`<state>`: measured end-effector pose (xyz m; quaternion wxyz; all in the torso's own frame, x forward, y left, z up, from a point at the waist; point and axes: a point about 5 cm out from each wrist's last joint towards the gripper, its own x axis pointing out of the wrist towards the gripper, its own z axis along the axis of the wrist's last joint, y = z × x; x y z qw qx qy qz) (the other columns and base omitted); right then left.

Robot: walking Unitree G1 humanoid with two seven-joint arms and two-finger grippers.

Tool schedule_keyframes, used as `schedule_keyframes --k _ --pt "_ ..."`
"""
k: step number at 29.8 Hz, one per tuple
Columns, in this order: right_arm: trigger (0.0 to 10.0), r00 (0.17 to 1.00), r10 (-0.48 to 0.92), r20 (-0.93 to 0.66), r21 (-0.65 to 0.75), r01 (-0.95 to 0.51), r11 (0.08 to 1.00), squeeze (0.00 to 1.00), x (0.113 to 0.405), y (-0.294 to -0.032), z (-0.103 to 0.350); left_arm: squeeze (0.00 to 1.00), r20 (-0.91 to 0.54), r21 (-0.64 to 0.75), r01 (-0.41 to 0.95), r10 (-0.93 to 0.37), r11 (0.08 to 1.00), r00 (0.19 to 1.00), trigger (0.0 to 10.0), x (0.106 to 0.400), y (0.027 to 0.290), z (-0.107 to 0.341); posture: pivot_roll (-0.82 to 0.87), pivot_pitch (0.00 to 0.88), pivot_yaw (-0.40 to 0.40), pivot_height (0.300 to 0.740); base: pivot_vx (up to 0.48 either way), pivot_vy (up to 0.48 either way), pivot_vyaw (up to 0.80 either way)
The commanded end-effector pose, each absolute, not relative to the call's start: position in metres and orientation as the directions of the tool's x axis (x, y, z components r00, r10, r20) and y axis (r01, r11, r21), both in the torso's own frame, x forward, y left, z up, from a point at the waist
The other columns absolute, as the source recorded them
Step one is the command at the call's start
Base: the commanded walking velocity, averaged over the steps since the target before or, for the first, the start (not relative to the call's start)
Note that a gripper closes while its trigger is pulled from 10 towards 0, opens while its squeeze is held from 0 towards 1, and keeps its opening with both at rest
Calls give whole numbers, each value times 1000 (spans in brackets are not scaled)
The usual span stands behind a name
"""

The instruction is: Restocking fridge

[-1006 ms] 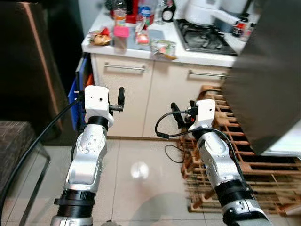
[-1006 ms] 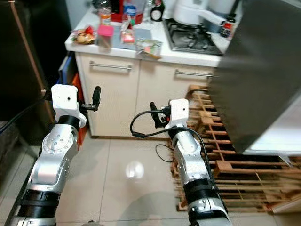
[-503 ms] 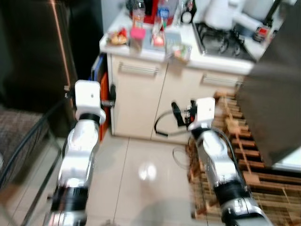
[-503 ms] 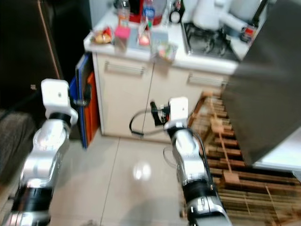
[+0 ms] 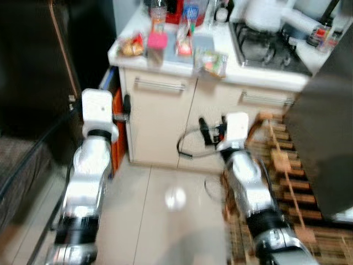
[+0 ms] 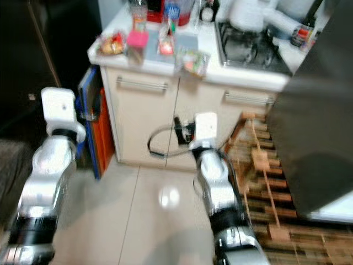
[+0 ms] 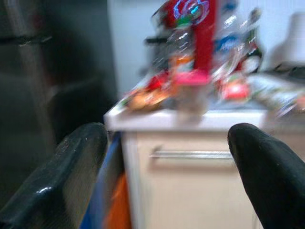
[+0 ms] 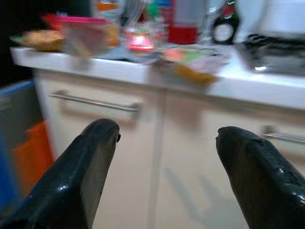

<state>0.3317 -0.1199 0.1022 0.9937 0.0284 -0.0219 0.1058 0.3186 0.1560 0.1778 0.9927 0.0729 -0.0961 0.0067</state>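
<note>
At 12 o'clock, the white surface [image 5: 231,58] with the snacks and bottles [image 5: 165,30] for the fridge now looks nearer, so the robot is likely walking up to fetch them. The left end effector [image 7: 164,167] is wide open and holds nothing. The right end effector [image 8: 164,157] is wide open and empty too.

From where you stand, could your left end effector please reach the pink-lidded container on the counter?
Probably not yet: the left end effector hangs open below the counter edge, short of the pink-lidded container; nothing blocks the way.

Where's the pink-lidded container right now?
The pink-lidded container sits near the counter's front left corner, between the snack packet and the wrapped tray.
</note>
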Motion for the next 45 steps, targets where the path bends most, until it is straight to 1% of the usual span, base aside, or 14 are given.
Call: schedule_keyframes --k 1,9,18,22,24,26,29,30,31,33,36,39,40,45 --pt "10000 980 192 60 60 -195 979 0 334 -122 105 0 203 165 -12 -22 986 979 10000 318 153 180 26 0 -73 740 480 0 0" --pt "10000 979 189 72 52 -192 980 0 333 -124 106 0 242 162 -30 -11 986 970 10000 316 153 186 19 0 -73 740 480 0 0" --pt "10000 980 178 92 54 -184 981 0 334 -125 109 0 273 182 -16 -35 983 961 10000 315 148 192 19 0 -72 740 480 0 0" --pt "10000 975 135 178 79 -151 985 0 336 -129 130 0 346 198 -1 -69 980 936 10000 313 144 208 17 0 -72 740 480 0 0" --pt "10000 966 84 244 146 -122 982 0 337 -136 149 0 423 225 13 -109 974 900 10000 309 137 225 17 0 -74 740 480 0 0" --pt "10000 962 33 273 201 -91 975 0 338 -143 161 0 487 245 42 -160 969 859 10000 304 129 240 13 0 -72 740 480 0 0" --pt "10000 972 -26 235 297 -47 954 0 341 -153 162 0 525 238 98 -213 966 824 10000 302 118 251 8 0 -68 740 480 0 0" --pt "10000 972 -26 235 297 -47 954 0 341 -153 162 0 525 238 98 -213 966 824 10000 302 118 251 8 0 -68 740 480 0 0" --pt "10000 988 -64 140 386 5 923 0 341 -160 147 0 498 183 132 -207 974 842 10000 305 116 248 6 0 -63 740 0 0 0" --pt "10000 996 -63 63 452 28 891 0 339 -162 134 0 495 132 137 -185 982 849 10000 306 120 248 6 0 -61 740 0 0 0" --pt "10000 999 -30 -9 502 31 864 0 336 -159 122 0 490 135 95 -150 986 859 10000 311 131 251 5 0 -55 740 0 0 0" --pt "10000 1000 0 -24 522 13 853 0 335 -157 121 0 500 150 72 -138 986 855 10000 313 137 255 5 0 -55 740 0 0 0" --pt "10000 1000 -2 -26 519 15 855 1000 334 -157 121 0 513 157 60 -133 986 848 10000 314 140 259 5 0 -55 740 0 0 0" --pt "10000 1000 -11 0 529 9 849 1000 330 -159 126 0 521 153 66 -137 986 842 10000 314 141 263 4 0 -57 740 0 0 0"
